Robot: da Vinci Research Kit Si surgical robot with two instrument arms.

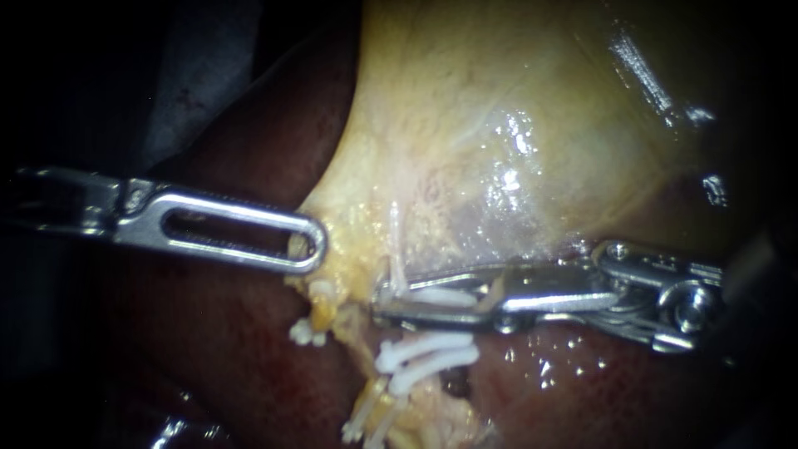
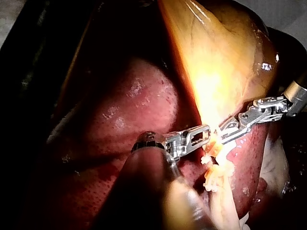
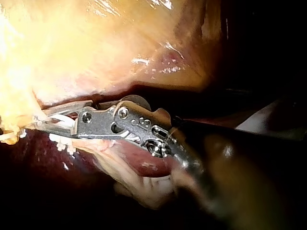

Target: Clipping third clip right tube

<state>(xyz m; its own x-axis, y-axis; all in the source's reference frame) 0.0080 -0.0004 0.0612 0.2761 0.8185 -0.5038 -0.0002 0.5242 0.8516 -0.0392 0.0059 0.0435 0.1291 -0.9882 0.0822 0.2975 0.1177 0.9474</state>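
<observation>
Two instruments were in play, both mine, tips near each other at the lower edge of the gallbladder (image 1: 465, 108).

My left instrument (image 1: 309, 249): slotted jaws lying close together, clamped on the yellow fringe of the gallbladder's edge. Yellow tissue showed through the slot near the tip. The left wrist view agreed, with the tip buried in that same fringe.

My right instrument (image 1: 382, 301): jaws only narrowly apart, one white loaded clip (image 1: 440, 295) held between them and touching both. The jaw tips met a thin pale strand, the right tube (image 1: 396, 249), which ran down from the gallbladder. I could not tell whether the tube sat fully inside the clip.

Counts:
- One clip in the jaws.
- Two set clips (image 1: 432, 342), long and white, side by side across the tube just below my right jaws, close to them but not touching.
- Two small white clip ends (image 1: 303, 333) further over on the left strand, one just under my left tip and one lower down at the frame edge. They were too small to say more.
- One gallbladder, and one liver (image 1: 233, 349), dark red, under and around everything.

Pose:
- The left shaft came in from the left, near level, dipping slightly toward its tip.
- The right shaft came in from the right, also near level, with the wrist joint bent and the jaws pointing left toward the tube.
- In the right wrist view my right jaws lay flat, between the gallbladder on one side and the liver on the other.
</observation>
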